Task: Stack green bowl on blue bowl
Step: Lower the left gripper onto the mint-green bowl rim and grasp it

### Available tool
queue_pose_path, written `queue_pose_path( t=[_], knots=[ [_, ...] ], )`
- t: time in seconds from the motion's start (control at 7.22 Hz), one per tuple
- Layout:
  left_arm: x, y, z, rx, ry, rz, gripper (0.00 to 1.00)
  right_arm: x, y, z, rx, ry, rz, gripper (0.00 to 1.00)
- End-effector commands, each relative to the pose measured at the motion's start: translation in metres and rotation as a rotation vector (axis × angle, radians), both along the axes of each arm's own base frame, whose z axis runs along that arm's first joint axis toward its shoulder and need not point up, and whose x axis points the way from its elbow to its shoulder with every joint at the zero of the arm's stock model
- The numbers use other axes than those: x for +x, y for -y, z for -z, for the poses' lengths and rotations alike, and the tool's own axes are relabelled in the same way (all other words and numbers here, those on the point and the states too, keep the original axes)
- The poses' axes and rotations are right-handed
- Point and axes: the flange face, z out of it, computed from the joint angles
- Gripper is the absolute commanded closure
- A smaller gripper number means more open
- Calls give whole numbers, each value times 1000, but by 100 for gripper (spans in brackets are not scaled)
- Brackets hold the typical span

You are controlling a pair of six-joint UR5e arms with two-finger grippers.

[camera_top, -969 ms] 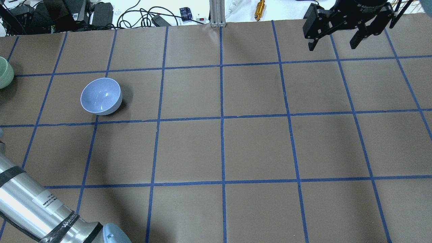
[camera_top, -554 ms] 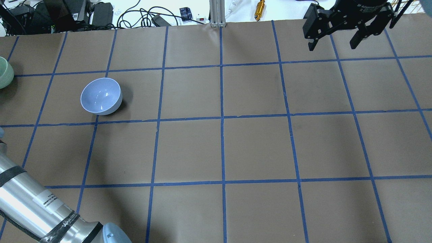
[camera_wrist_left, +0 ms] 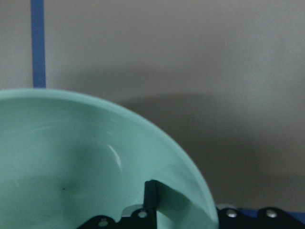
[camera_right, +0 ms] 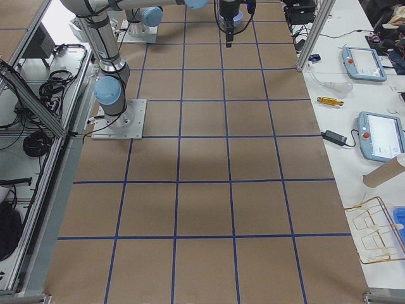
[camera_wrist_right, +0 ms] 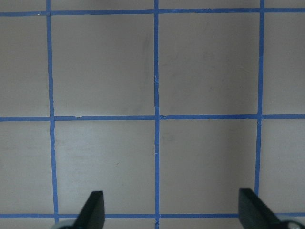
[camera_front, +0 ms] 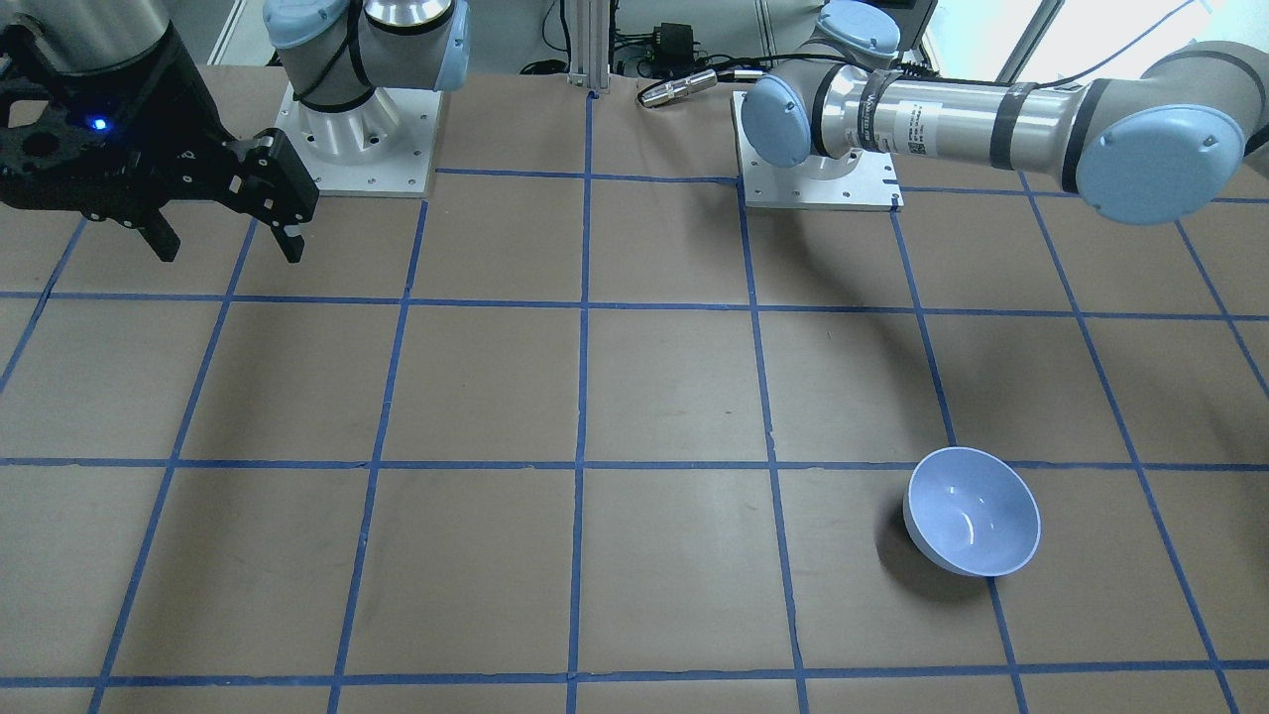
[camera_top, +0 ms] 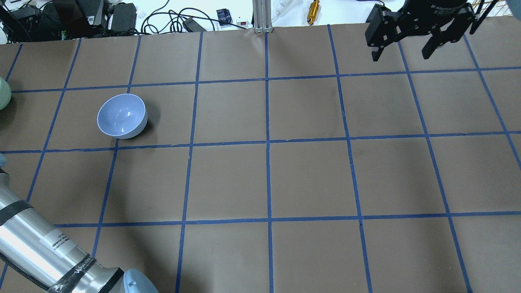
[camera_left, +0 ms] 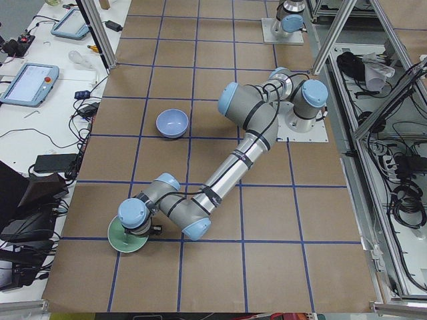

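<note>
At the left edge of the table [camera_top: 228, 179] my left gripper [camera_left: 142, 230] pinches the wall of the green bowl [camera_wrist_left: 71, 157], one finger [camera_wrist_left: 151, 193] inside. To its right, well apart, the blue bowl [camera_top: 121, 115] sits upright across a tape line. Far right, my right gripper [camera_top: 403, 51] hangs wide open and empty above the table, with cables [camera_top: 163, 16] beyond the far edge

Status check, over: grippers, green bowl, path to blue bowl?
Left gripper clamped on green bowl rim, at table's left end. Right gripper open, parked far right. Blue bowl upright, empty; nothing seen between bowls.
</note>
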Motion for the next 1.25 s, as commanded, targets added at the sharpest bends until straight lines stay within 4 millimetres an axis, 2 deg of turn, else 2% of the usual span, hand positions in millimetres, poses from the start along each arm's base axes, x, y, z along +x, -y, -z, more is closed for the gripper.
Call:
queue_pose_path(
  t=[0.0,0.14,0.28,0.55,0.69,0.83,0.97,1.11],
  knots=[
    [-1,0,-12,-5,8,3,100,0,0,0,1,0,0,0],
    [-5,-1,-30,-13,13,8,100,0,0,0,-1,-1,0,0],
    [-15,-1,-60,-23,29,12,100,0,0,0,-1,1,0,0],
    [-37,-16,-107,-17,32,4,100,0,0,0,-1,1,0,0],
    [-59,-18,-130,-17,32,4,100,0,0,0,1,1,0,0],
    [-92,-21,-143,14,3,1,100,0,0,0,-1,1,0,0],
    [-127,-34,-163,32,-20,-32,100,0,0,0,-1,1,1,0],
    [-171,-48,-175,53,-45,-45,100,0,0,0,-1,1,1,0]
  ],
)
